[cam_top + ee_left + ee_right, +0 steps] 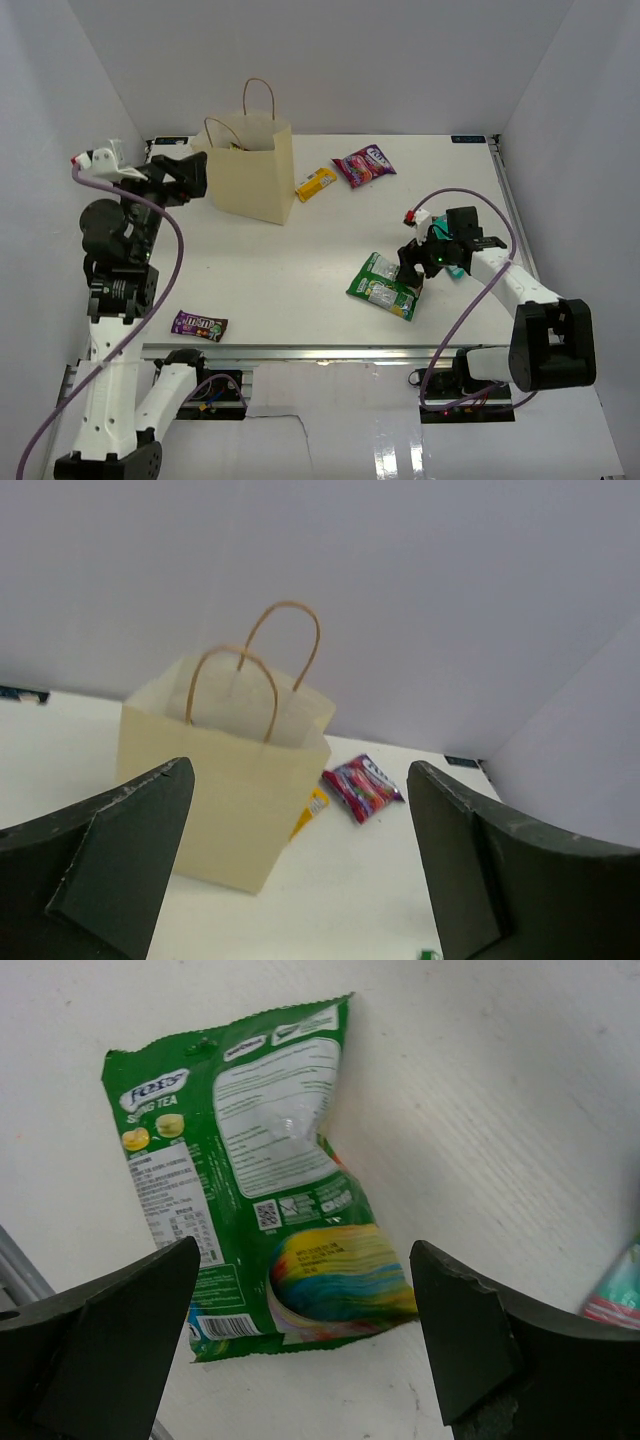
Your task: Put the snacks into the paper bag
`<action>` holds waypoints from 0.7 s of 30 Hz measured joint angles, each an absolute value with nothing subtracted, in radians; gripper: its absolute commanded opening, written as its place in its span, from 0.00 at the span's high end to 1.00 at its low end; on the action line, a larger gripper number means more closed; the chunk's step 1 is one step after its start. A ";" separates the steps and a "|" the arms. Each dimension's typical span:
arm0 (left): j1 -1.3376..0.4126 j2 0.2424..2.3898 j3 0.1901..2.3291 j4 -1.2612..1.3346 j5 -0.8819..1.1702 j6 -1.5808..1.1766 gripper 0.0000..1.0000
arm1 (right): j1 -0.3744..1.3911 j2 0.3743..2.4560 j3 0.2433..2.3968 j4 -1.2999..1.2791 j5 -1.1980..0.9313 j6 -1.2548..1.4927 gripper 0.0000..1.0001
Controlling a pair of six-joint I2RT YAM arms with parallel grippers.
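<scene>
- L claw point(300, 770): your fingers point(130, 850) are wide apart, nothing between them. It sits in the air just left of the paper bag point(250, 170), pointing toward the bag's top. It isn't touching the bag wall.
- Paper bag: upright at rear-left of the table point(300, 240), mouth open, both brown loop handles standing up. The views show only part of the bag's inside.
- R claw point(300, 1260): fingers apart, not clamped on anything. It hangs over the green packet point(250, 1190) on the right half of the table.
- Green packet: flat on the table, back label up, a bit crumpled. In your R wrist view its lower end lies between the two fingers. Contact w/ the fingers: can't tell.
- Teal packet point(618, 1285): only a sliver shows at the right edge of the R wrist view, just beside the right-hand finger. It's near the green one, not touching it.
- Yellow bar point(316, 183): flat on the table just beside the bag's right bottom corner.
- Pink packet point(364, 165): flat, just right of the yellow bar, near the table's back edge.
- Purple-brown candy pack point(199, 325): flat at the near edge by your L arm, well apart from the bag.
</scene>
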State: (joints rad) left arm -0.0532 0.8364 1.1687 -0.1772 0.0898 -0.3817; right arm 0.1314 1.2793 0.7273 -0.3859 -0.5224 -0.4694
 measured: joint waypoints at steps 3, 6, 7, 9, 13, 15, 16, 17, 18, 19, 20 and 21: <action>-0.053 0.738 1.043 -0.201 0.123 -0.443 0.02 | 0.158 1.335 0.735 -0.402 -0.576 -0.527 0.09; -0.053 0.689 0.905 -0.253 0.188 -0.526 0.02 | 0.175 1.381 0.737 -0.401 -0.596 -0.580 0.08; -0.053 0.672 0.855 -0.274 0.212 -0.560 0.02 | 0.177 1.406 0.737 -0.396 -0.589 -0.593 0.06; -0.054 0.648 0.773 -0.303 0.247 -0.619 0.02 | 0.177 1.438 0.737 -0.385 -0.572 -0.616 0.04; -0.054 0.569 0.652 -0.359 0.279 -0.721 0.02 | 0.180 1.507 0.767 -0.399 -0.583 -0.676 0.36; -0.054 0.541 0.626 -0.384 0.278 -0.764 0.02 | 0.187 1.537 0.797 -0.424 -0.610 -0.705 0.58; -0.054 0.533 0.620 -0.397 0.278 -0.783 0.03 | 0.191 1.550 0.813 -0.437 -0.629 -0.723 0.64; -0.054 0.529 0.615 -0.405 0.276 -0.805 0.04 | 0.194 1.559 0.828 -0.453 -0.655 -0.734 0.70; -0.054 0.528 0.611 -0.414 0.274 -0.823 0.04 | 0.198 1.562 0.840 -0.470 -0.679 -0.747 0.81; -0.054 0.528 0.604 -0.424 0.273 -0.841 0.05 | 0.200 1.563 0.848 -0.485 -0.699 -0.760 0.84; -0.054 0.528 0.596 -0.435 0.271 -0.860 0.05 | 0.202 1.562 0.856 -0.503 -0.724 -0.773 0.88; -0.054 0.528 0.588 -0.447 0.270 -0.875 0.05 | 0.204 1.562 0.862 -0.519 -0.735 -0.788 0.92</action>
State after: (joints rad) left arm -0.0536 0.5282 0.5877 -0.4473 0.2699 -0.8753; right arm 0.2043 1.5620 0.8623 -0.5186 -0.7345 -0.7876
